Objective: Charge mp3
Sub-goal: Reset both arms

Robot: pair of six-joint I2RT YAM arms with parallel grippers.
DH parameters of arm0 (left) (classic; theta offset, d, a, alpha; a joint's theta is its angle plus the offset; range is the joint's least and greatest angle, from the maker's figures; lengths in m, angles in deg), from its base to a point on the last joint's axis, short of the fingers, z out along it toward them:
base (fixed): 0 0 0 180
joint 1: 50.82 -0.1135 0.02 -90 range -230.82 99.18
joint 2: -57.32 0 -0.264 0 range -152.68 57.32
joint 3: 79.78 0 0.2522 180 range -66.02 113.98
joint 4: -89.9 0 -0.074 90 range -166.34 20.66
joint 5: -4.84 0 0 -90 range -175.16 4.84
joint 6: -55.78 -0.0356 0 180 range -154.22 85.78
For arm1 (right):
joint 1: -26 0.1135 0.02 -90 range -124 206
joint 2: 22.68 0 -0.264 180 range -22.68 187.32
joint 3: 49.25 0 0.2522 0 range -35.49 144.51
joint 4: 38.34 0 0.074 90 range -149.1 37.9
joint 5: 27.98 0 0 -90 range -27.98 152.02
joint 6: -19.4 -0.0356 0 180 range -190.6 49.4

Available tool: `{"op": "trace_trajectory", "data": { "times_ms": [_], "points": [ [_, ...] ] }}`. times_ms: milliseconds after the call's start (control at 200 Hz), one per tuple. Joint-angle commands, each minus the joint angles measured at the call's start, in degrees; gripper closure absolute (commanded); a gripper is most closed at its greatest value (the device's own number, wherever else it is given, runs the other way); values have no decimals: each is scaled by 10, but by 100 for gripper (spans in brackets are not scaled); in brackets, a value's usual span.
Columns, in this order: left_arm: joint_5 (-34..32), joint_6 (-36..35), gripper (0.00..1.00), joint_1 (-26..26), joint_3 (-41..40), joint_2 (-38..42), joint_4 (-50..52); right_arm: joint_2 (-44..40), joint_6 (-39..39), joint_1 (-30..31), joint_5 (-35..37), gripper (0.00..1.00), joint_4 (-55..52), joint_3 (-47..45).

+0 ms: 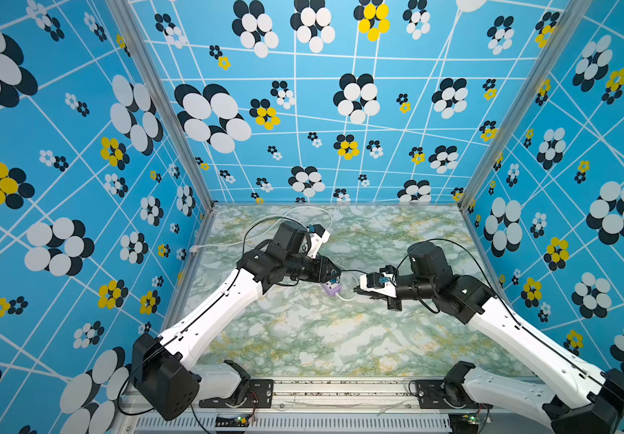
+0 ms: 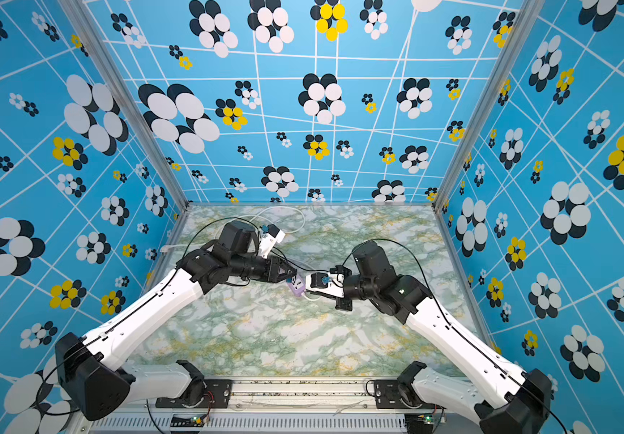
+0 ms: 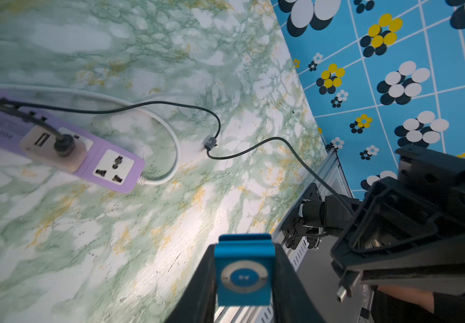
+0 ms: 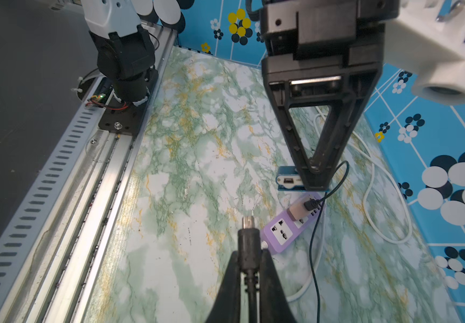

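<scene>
Teal-blue and smooth, the mp3 (image 3: 244, 275) is clamped by its two side edges between the black fingers (image 3: 202, 279) of the left gripper (image 3: 244, 246). It is held clear above the table (image 3: 169, 42), near the power strip (image 3: 108, 165). Its flat body is set across the fingertips. The face with the pale control ring is turned back toward the left wrist camera. In the right wrist view a narrow pale edge bearing a small port is seen, turned toward the right gripper (image 4: 249, 251). The body looks almost square, so its long axis cannot be settled. The left jaws are parted only by the player's width and are pressed against it.

The right jaws are drawn nearly together on the plug (image 4: 248, 237), a black moulded barrel ending in a short metal tip. The tip is aimed roughly at the port edge but stands apart from it. From the plug a thin black cable (image 3: 169, 103) is looped over the table to a pinkish cube charger (image 3: 52, 148), which is seated in the strip. The strip is lilac plastic, long and round-cornered, with a white socket plate beside the charger and a thick white cord (image 3: 176, 145) at its end. The table is covered in a glossy green-and-white marble print with yellow veins.
</scene>
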State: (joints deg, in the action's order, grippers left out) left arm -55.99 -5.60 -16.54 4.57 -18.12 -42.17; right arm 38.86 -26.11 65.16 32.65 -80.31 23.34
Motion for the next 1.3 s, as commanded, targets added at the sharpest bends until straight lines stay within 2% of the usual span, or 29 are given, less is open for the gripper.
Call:
{"op": "trace_trajectory", "data": {
  "times_ms": [0, 95, 385, 785, 1294],
  "points": [
    [-88, 54, 79, 20, 28, 11, 85, 6, 9, 16, 102, 100, -41, 25],
    [-104, 91, 82, 33, 20, 20, 86, 19, 0, 29, 118, 100, -39, 36],
    [-74, 170, 83, 49, 3, 11, 52, 69, 7, 66, 110, 100, -20, 66],
    [-51, 180, 83, 48, 2, 6, 47, 108, 11, 71, 97, 100, -36, 94],
    [-40, 191, 84, 47, 2, -1, 34, 117, 30, 71, 91, 100, -66, 97]
  ]
}}
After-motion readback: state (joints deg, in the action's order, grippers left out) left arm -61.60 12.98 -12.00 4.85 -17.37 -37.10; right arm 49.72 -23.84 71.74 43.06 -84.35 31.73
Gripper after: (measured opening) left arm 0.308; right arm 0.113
